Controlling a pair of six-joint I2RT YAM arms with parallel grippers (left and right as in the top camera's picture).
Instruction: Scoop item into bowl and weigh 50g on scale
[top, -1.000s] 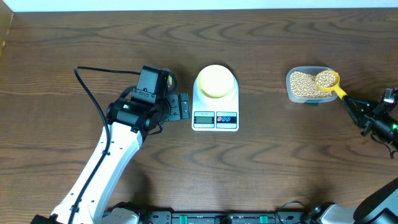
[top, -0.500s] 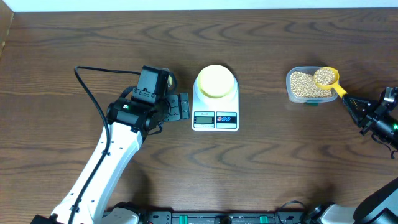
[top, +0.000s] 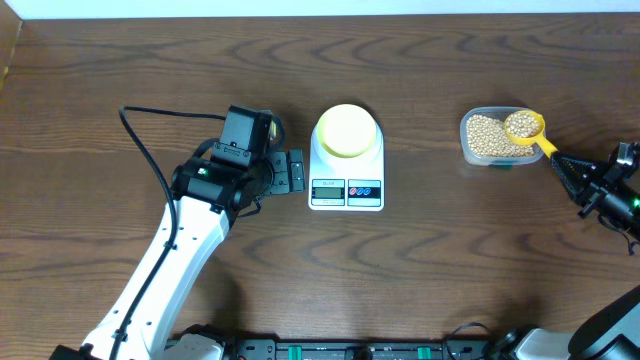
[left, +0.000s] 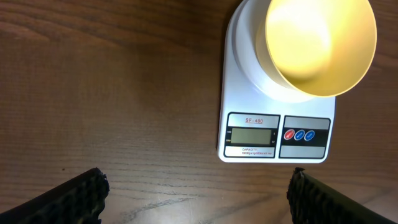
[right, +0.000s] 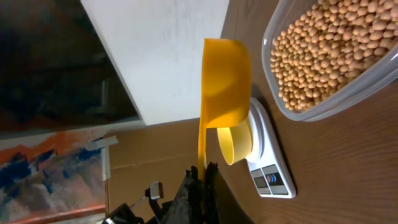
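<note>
The pale-yellow bowl (top: 347, 130) stands empty on the white scale (top: 346, 188) at the table's middle; both show in the left wrist view, bowl (left: 320, 46) on scale (left: 276, 140). My left gripper (top: 297, 171) (left: 196, 196) is open and empty, just left of the scale. My right gripper (top: 566, 170) is shut on the handle of a yellow scoop (top: 525, 126), whose cup holds tan beans above the clear tub of beans (top: 485, 138). In the right wrist view the scoop (right: 225, 78) hangs beside the tub's beans (right: 326, 50).
A black cable (top: 150, 140) loops from the left arm over the table's left part. A white wall edge (top: 320, 8) runs along the table's far side. The tub (right: 348, 93) stands at the far right of the table.
The scoop's cup has shifted very slightly over the tub. The left arm has not moved.
</note>
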